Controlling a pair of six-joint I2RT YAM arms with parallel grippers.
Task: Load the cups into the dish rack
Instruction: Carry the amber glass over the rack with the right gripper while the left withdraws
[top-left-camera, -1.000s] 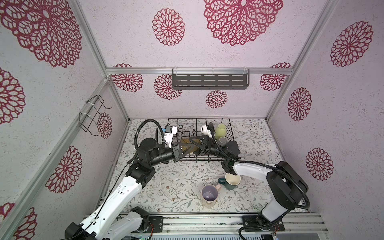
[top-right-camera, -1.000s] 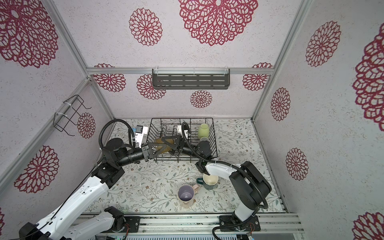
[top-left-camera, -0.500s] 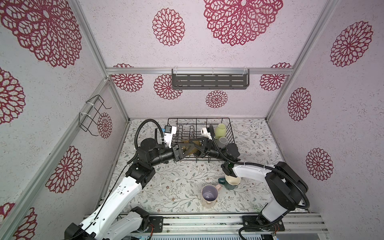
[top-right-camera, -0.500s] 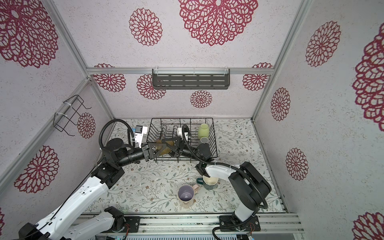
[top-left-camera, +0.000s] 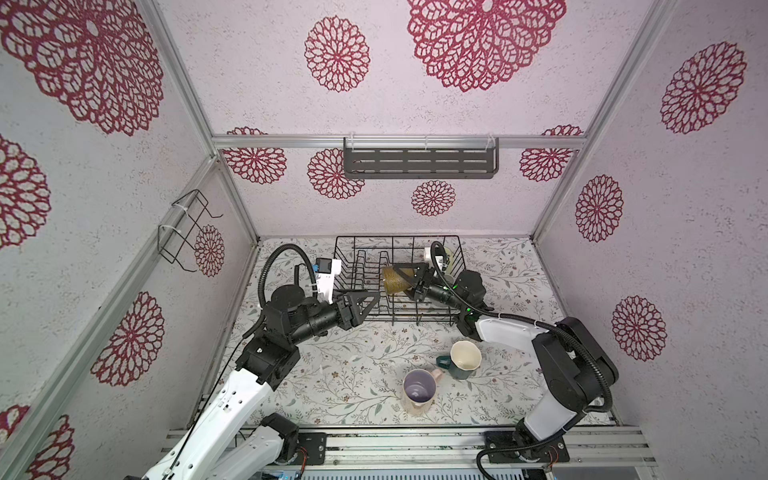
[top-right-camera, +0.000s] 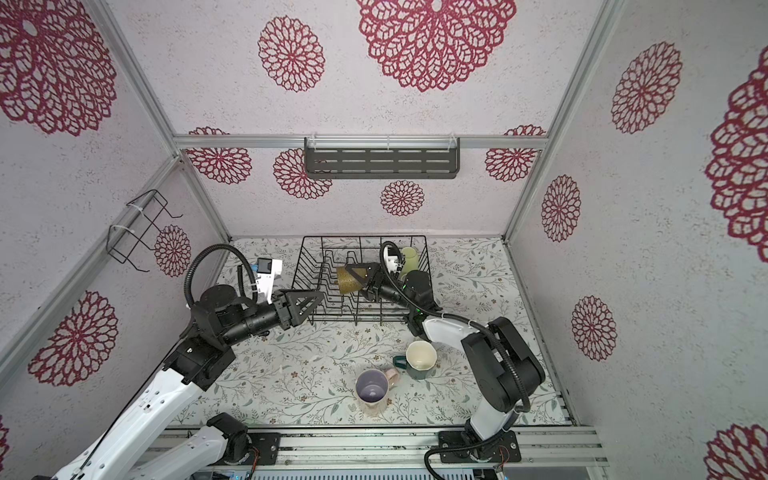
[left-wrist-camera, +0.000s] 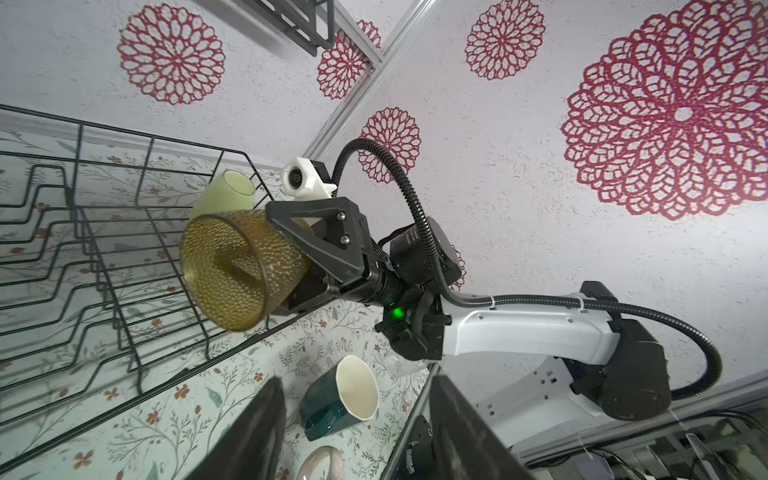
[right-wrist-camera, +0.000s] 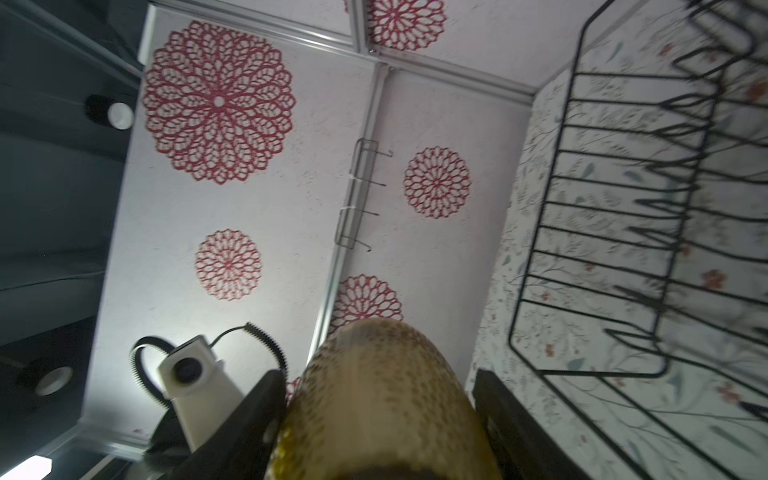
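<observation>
Loading the amber glass (left-wrist-camera: 232, 270) is the step in hand — the right claw (top-left-camera: 400, 278) grips it sideways over the rack (top-left-camera: 361, 266), the left claw (top-left-camera: 374, 297) stands open and empty nearby — so next tip it mouth-down, lower between loops, release.

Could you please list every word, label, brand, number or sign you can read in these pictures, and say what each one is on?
None: no view shows any legible text.
The amber glass, lime-yellow tumbler, dark teal mug, pink mug and dish rack carry no print that can be seen.
The walls show only red flower patterns, no lettering.
</observation>
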